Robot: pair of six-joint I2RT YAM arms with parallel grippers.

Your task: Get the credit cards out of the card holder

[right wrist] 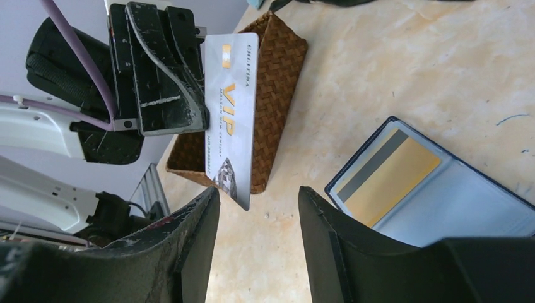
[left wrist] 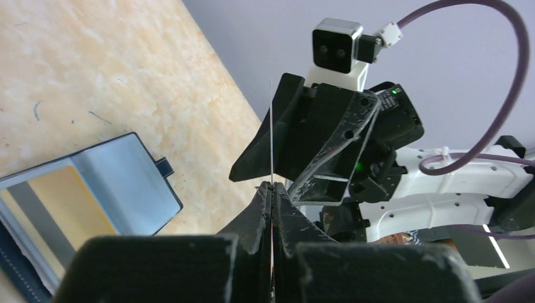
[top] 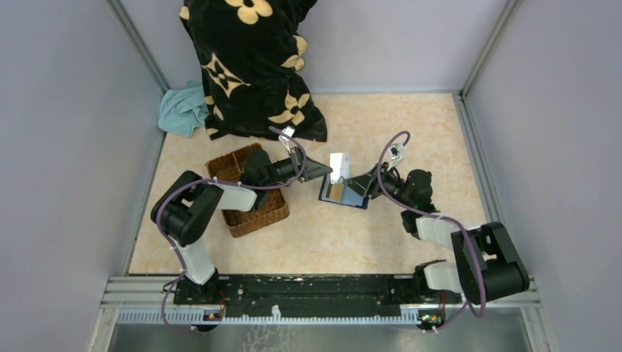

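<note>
I read the left end effector [left wrist: 271, 189] as clamped shut on a silver card [right wrist: 231, 107], held upright above the counter [top: 411, 125]. The right end effector [right wrist: 258, 211] stands open and empty just right of it. The card holder [right wrist: 467, 208] lies open on the counter below, with a gold card [right wrist: 394, 180] inside.

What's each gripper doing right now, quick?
Left gripper: closed, pinching a silver credit card held up off the table.
Right gripper: open, holding nothing, just below that card.

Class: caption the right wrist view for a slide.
Left gripper holds a VIP card before the open right gripper; card holder lies open.
</note>
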